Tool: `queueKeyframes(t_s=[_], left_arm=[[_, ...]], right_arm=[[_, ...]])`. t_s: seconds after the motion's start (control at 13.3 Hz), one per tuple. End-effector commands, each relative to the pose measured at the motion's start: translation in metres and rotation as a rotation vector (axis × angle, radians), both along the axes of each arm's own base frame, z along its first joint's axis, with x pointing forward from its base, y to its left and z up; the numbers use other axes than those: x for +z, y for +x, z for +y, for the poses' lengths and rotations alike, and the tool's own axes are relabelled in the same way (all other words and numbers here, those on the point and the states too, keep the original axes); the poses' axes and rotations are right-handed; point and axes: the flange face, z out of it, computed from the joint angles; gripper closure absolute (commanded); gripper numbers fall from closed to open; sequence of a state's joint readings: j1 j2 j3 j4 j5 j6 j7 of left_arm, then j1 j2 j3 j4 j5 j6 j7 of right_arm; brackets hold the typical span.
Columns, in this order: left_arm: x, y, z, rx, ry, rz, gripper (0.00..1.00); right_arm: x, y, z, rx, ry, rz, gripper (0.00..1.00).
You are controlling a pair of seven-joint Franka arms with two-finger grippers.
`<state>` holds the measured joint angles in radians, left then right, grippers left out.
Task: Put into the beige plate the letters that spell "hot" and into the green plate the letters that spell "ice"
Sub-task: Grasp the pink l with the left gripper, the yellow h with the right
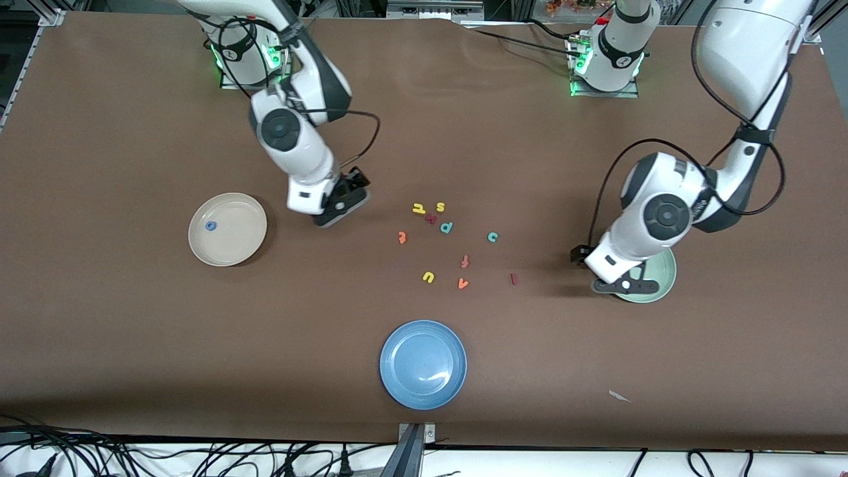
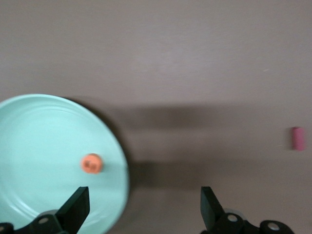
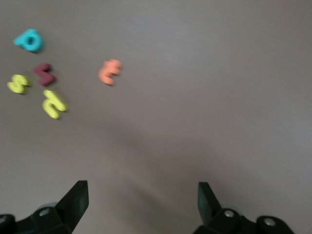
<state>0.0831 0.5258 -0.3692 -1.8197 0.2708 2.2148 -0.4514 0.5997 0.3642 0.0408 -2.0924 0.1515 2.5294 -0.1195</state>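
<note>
While both grippers (image 2: 141, 209) (image 3: 141, 207) gape empty — blue "o" (image 1: 211, 226) in beige plate (image 1: 248, 245) (orange "e" (image 2: 91, 163) in green plate (image 2: 29, 126)).

The front view looks down from high across the whole tabletop (image 1: 132, 344), facing both arm bases along the frame's top. Each wrist view looks close down past its own claw, the left sharing the green plate (image 2: 39, 146) and the right the yellow letters (image 3: 53, 103) with the front view.

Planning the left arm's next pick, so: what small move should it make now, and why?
Probably swing the left gripper, open and empty over the green plate's rim, toward the dark red "i", which lies close by on the table toward the right arm's end. An orange letter already rests in that plate, while the teal "c" lies farther off. The right gripper, also open, hangs over bare table.
</note>
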Motion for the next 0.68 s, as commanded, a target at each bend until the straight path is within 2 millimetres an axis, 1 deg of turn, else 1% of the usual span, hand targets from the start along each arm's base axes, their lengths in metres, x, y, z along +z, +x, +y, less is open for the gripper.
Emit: queueKeyframes(t_s=[0.0, 0.08, 0.15, 0.3, 0.38, 0.45, 0.6], left_arm=[[-0.005, 0.011, -0.042, 0.114, -0.042, 0.007, 0.00], [-0.011, 0.012, -0.057, 0.148, -0.045, 0.010, 0.00], [-0.016, 0.014, -0.072, 0.170, -0.049, 0.009, 0.00], [-0.034, 0.016, -0.099, 0.212, -0.051, 0.014, 0.00], [-0.042, 0.016, -0.113, 0.223, -0.052, 0.018, 0.00], [-0.046, 0.019, -0.120, 0.240, -0.056, 0.015, 0.00], [-0.059, 0.017, -0.125, 0.257, -0.056, 0.029, 0.03]], right_arm=[[-0.015, -0.017, 0.054, 0.097, 0.039, -0.067, 0.01], [-0.018, -0.022, 0.075, 0.121, 0.061, -0.097, 0.01], [-0.021, -0.021, 0.094, 0.151, 0.076, -0.120, 0.01], [-0.037, -0.036, 0.131, 0.259, 0.052, -0.149, 0.01], [-0.043, -0.040, 0.134, 0.299, 0.030, -0.160, 0.01], [-0.043, -0.040, 0.134, 0.321, 0.019, -0.169, 0.01], [-0.046, -0.041, 0.133, 0.328, 0.012, -0.164, 0.01]])
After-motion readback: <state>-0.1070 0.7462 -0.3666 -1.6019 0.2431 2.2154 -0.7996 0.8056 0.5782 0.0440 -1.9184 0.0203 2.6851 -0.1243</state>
